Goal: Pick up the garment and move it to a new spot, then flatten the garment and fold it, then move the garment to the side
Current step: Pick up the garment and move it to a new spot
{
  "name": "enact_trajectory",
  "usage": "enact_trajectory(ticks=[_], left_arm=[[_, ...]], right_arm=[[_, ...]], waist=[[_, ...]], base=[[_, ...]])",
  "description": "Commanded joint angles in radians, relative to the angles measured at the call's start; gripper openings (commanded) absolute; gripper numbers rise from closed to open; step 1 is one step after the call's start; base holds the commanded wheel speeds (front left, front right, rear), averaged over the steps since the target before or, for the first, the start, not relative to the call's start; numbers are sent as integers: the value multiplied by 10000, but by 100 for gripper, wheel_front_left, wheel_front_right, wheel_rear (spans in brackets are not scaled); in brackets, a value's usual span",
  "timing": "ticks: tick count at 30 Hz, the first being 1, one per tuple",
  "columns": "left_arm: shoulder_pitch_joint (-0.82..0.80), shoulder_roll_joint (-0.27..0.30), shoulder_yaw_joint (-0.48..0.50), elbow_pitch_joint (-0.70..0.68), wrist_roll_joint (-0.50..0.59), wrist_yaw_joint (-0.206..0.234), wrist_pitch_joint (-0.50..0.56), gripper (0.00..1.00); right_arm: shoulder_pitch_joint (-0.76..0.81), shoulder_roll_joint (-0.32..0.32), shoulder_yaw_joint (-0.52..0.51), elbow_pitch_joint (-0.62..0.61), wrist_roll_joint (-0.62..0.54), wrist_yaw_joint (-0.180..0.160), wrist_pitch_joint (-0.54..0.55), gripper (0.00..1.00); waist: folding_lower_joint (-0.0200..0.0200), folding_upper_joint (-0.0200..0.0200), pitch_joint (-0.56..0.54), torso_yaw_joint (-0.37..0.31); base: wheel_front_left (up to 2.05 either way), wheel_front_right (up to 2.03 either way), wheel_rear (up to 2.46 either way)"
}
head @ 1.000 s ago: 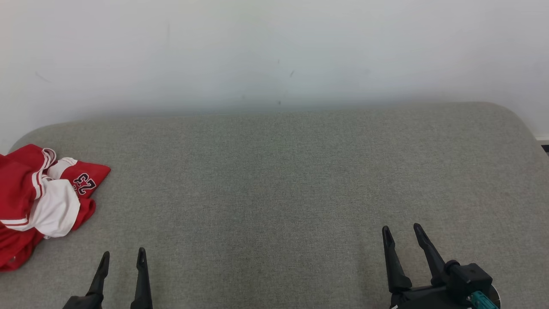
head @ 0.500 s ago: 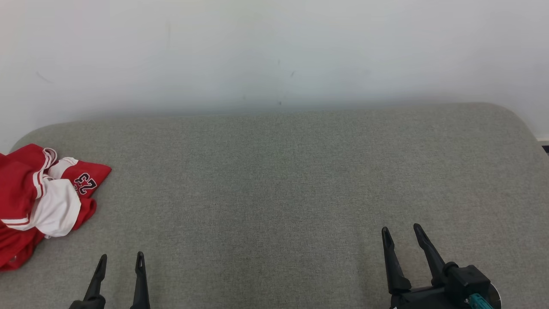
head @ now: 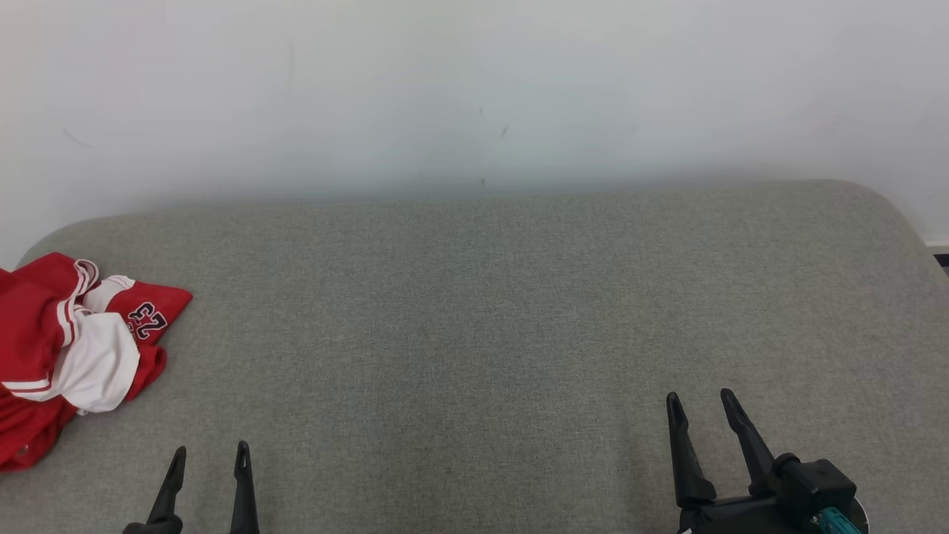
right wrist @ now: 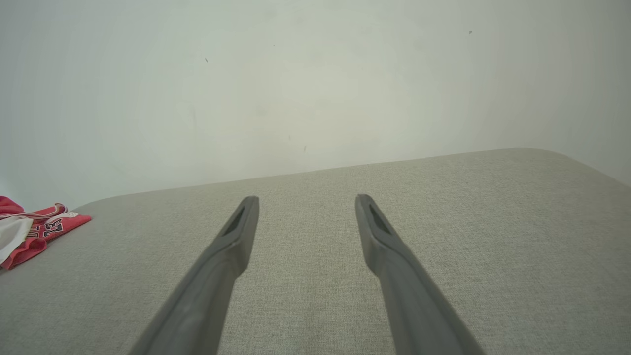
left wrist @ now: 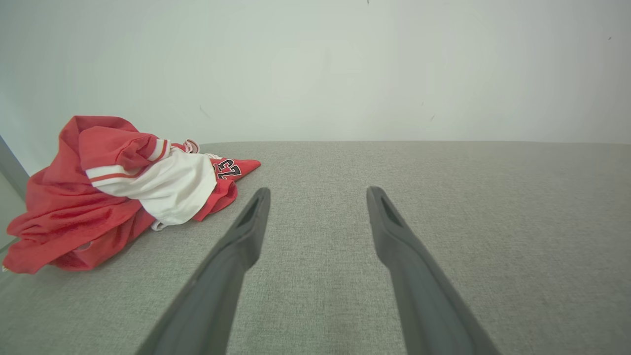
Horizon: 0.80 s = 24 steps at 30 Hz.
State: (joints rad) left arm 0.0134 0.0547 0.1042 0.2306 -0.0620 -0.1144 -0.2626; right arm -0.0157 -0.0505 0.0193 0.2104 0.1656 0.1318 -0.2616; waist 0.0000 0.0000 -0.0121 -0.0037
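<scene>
The red-and-white garment (head: 70,356) lies crumpled at the bench's (head: 474,311) left edge. The left gripper (head: 211,449) and right gripper (head: 700,395) hover at the bench's near edge, fingers spread and empty. The cloth looks light, soft and limp, so pinching a raised top fold seems best.

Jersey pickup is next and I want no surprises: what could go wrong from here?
1. The jersey is a crumpled heap of red and white layers. The open left claw may pinch just one fold and lift it tangled.
2. It lies at the left edge of the cushion, partly cut off in the head view, so a nudge might push it over.
3. The right claw, also open, is far across the cushion, so help would likely come late.
</scene>
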Motion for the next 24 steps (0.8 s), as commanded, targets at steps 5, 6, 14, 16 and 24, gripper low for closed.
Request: enact_trajectory(ticks=[5, 6, 14, 16, 24], left_arm=[[-13, -37, 4, 182, -250, -83, -35, 100], [-13, -37, 4, 182, -250, -83, -35, 100], [-96, -38, -28, 300, -91, -66, -35, 100], [-79, -40, -1, 321, -97, -72, -35, 100], [-62, -44, 32, 400, -115, -43, -35, 100]], right_arm=[[28, 5, -12, 52, 74, -21, -51, 100], [28, 5, -12, 52, 74, -21, -51, 100], [-5, 5, -2, 119, 22, -21, -51, 100], [-17, 5, 27, 134, 4, -21, -51, 100], [-11, 5, 54, 212, 22, -21, -51, 100]], waist=[[0, 0, -39, -11], [0, 0, -39, -11], [0, 0, -94, 11], [0, 0, -115, -1], [0, 0, -147, -5]], base=[[0, 0, 0], [0, 0, 0], [0, 0, 0], [0, 0, 0], [0, 0, 0]])
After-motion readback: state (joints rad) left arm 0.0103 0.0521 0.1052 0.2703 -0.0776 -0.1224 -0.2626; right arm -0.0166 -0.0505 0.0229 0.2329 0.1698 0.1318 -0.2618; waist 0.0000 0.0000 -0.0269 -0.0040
